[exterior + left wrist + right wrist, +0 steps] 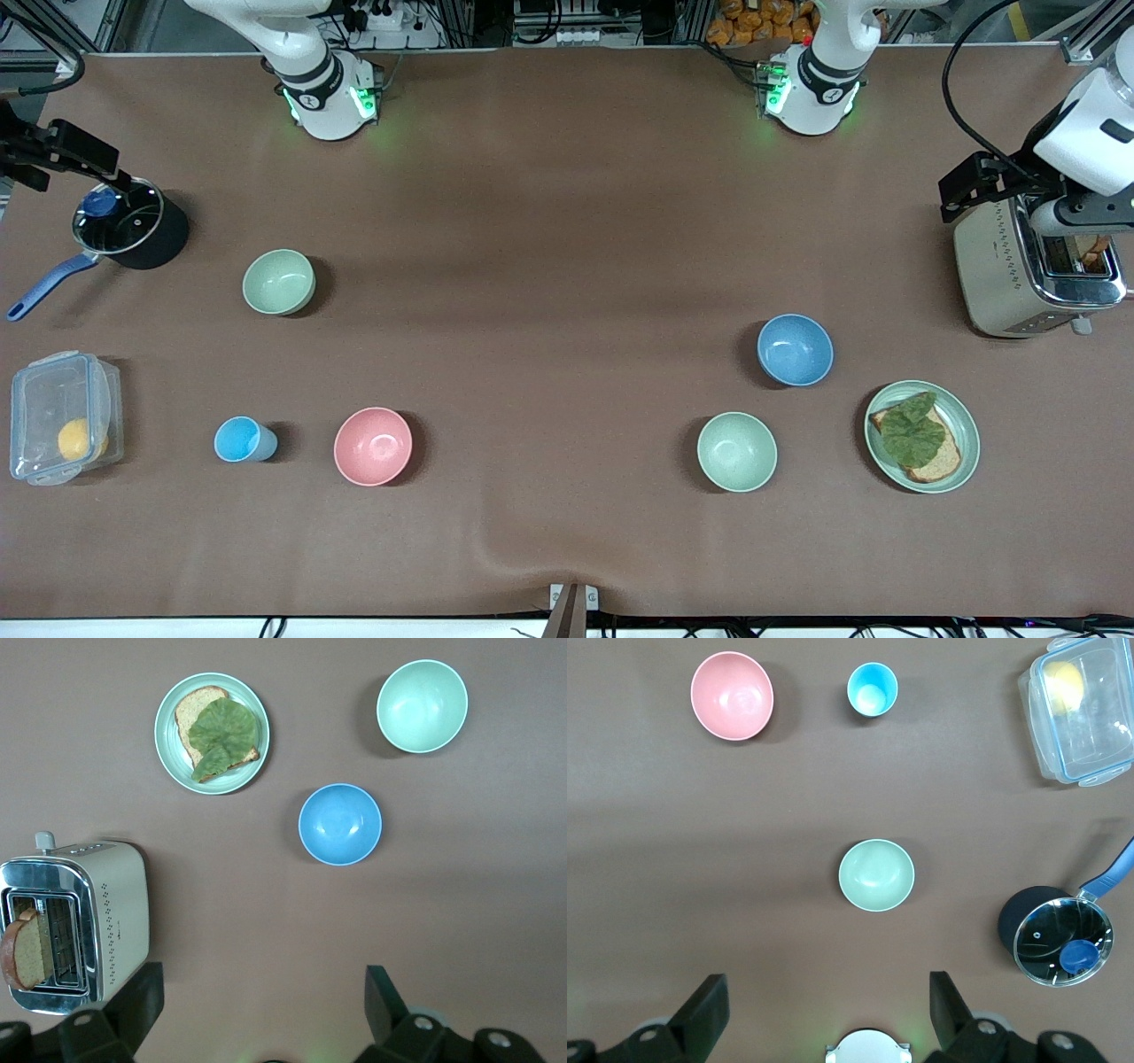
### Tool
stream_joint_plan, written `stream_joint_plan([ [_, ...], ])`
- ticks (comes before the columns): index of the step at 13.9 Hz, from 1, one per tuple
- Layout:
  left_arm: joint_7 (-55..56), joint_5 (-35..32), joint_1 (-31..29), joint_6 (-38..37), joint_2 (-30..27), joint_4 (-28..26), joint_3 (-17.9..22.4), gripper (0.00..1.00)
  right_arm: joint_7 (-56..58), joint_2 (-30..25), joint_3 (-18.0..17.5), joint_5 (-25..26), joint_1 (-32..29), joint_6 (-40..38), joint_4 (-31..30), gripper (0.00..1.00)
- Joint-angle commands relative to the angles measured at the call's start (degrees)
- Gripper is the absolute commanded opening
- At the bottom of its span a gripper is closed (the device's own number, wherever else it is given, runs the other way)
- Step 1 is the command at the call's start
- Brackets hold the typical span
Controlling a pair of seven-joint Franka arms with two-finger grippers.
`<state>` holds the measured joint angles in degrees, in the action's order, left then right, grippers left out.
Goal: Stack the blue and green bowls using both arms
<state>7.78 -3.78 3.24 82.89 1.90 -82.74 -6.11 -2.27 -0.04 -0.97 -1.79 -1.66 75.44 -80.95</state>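
Nearest the front camera: a pale mint round bowl (736,451), upright and empty, with a mint-green plate (961,416) carrying toast and a green leaf beside it, toward the left arm's end of the table.

Left gripper (261,1010): black fingers (142,997) spread wide apart, holding nothing. It hangs in the air above the silver toaster (1001,275) at the left arm's end. The round matte dusty-blue bowl (795,349) stands upright and empty on the brown table cover (549,266), near the mint bowl but farther from the camera, not touching it.

Right gripper (826,1010): fingers (707,1005) likewise wide apart and empty, up in the air above the black lidded saucepan (133,232) at the right arm's end. The round matte sage-green bowl (279,282) stands upright near that saucepan, well apart from the blue bowl. Nearer the camera are a pink round bowl (373,446), a small light-blue cup (241,439) and a clear plastic box (62,416) holding a yellow fruit.
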Motion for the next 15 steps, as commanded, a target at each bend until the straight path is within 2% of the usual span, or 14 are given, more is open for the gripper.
stream_joint_plan([
  [1,-1.27,0.97,0.19,-0.80,-0.67,-0.14,0.22,1.00,-0.20,0.13,-1.22,0.64,-0.81,-0.38,0.44,1.00],
  [9,-0.57,0.53,0.71,-0.54,0.21,0.30,0.57,1.00,-0.19,0.13,-1.22,0.64,-0.89,-0.65,-0.17,1.00],
  [12,-0.48,0.62,0.63,-0.28,0.91,1.18,0.83,1.00,-0.02,0.13,-1.14,0.64,-0.98,-0.30,-3.33,1.00],
  [15,-0.40,0.88,0.54,-0.28,1.18,1.00,0.57,1.00,0.25,-0.57,-0.96,0.56,-1.33,2.33,-9.21,1.00],
])
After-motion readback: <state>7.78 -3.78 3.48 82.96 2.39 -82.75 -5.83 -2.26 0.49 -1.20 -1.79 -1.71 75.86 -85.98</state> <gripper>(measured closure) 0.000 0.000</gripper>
